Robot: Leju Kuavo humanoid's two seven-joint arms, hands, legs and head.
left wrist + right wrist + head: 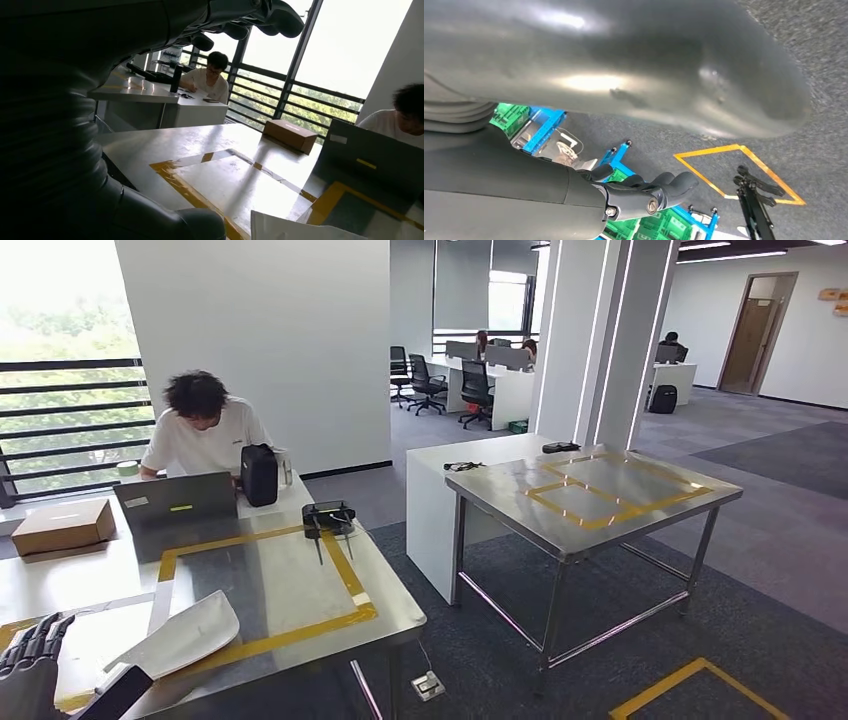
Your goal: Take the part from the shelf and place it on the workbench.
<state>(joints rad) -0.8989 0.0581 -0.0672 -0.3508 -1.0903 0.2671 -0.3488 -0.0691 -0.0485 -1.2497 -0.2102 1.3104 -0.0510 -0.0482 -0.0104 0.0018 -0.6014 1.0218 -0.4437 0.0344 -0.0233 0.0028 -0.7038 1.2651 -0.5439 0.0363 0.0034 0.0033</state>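
Part: we see the flat white plastic part [180, 635] lying on the taped steel workbench [300, 585]
Left hand [30, 650]: empty, fingers loosely apart
Right hand [644, 192]: empty, fingers loosely curled

No readable text, labels, brands or numbers on anything

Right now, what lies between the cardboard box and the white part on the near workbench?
In the head view, bare steel tabletop and a strip of yellow tape separate the cardboard box from the white part.

dark-fingered left hand [30, 660]; grey ribbed cover; silver screws
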